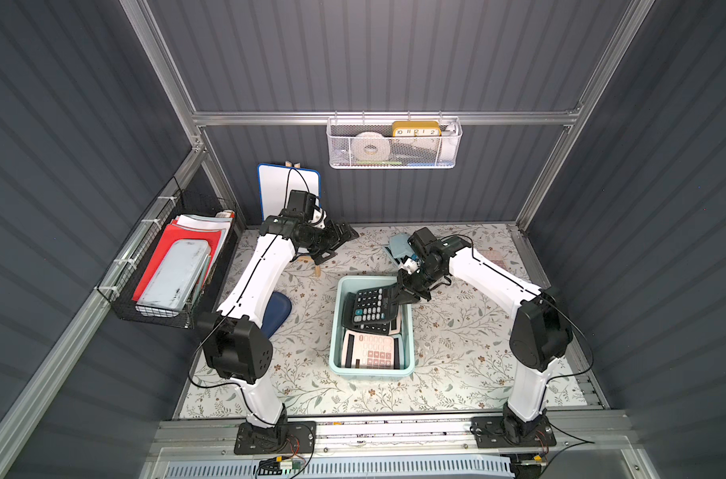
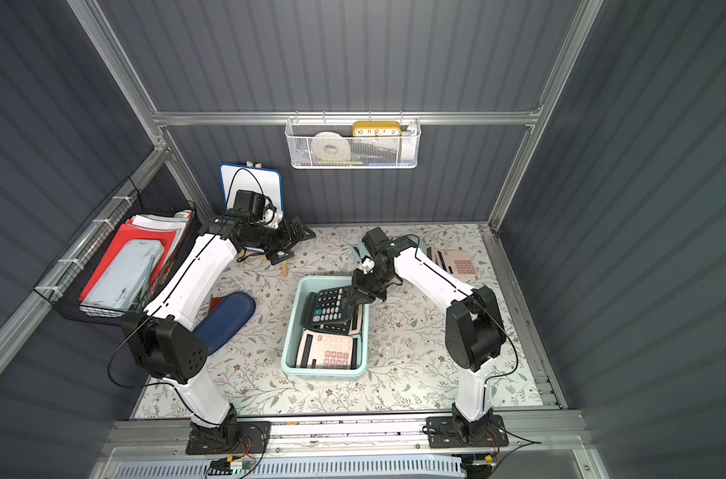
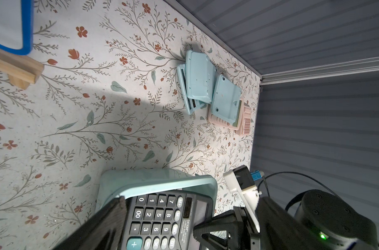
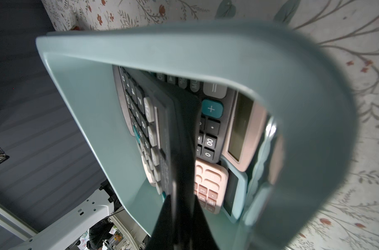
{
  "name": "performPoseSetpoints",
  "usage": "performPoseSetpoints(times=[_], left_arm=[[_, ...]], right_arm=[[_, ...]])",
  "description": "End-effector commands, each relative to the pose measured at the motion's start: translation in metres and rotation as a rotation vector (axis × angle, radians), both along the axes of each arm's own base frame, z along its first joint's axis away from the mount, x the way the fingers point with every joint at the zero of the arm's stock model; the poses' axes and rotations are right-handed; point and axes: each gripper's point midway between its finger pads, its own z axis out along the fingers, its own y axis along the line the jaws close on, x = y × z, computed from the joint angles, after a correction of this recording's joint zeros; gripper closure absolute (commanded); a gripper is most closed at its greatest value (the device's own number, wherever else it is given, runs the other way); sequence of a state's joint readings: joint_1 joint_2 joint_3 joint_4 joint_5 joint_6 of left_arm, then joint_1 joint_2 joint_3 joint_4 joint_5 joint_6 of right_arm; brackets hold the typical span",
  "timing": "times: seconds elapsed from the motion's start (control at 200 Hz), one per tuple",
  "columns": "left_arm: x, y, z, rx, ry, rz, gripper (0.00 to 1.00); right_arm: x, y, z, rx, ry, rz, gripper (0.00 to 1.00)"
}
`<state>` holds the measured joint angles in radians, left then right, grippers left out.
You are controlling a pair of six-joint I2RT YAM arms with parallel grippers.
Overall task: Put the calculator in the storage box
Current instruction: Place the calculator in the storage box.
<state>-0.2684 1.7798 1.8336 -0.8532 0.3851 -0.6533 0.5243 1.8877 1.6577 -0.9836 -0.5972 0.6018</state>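
Right wrist view says it best: the black calculator (image 4: 149,121) is already seen inside the storage box (image 4: 86,104), propped at a tilt over other calculators (image 1: 369,352), with the right tool (image 1: 402,296) pinched narrow on its display end. Its long axis is laid across the box's short side in both top views, keypad end toward the left arm. Letting go and backing out toward the right arm's side looks like what's called for, while the left tool (image 1: 338,244) is parked wide and empty near the back wall, well apart.
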Motion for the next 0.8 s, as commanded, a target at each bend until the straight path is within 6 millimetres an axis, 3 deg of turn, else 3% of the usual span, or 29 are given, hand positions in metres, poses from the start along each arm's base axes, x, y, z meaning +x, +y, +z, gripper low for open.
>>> performPoseSetpoints(times=[0.0, 0.505, 0.795], left_arm=[[-0.001, -0.001, 0.007, -0.004, -0.026, -0.026, 0.01], [-0.003, 0.005, -0.014, 0.043, 0.033, -0.012, 0.01], [-0.006, 0.005, -0.048, 0.087, 0.151, -0.046, 0.01]], right_arm=[[0.000, -0.006, 0.012, -0.038, -0.037, 0.023, 0.70], [0.023, -0.019, 0.043, -0.088, -0.135, -0.030, 0.67], [0.049, -0.040, 0.054, -0.052, -0.185, -0.181, 0.50]])
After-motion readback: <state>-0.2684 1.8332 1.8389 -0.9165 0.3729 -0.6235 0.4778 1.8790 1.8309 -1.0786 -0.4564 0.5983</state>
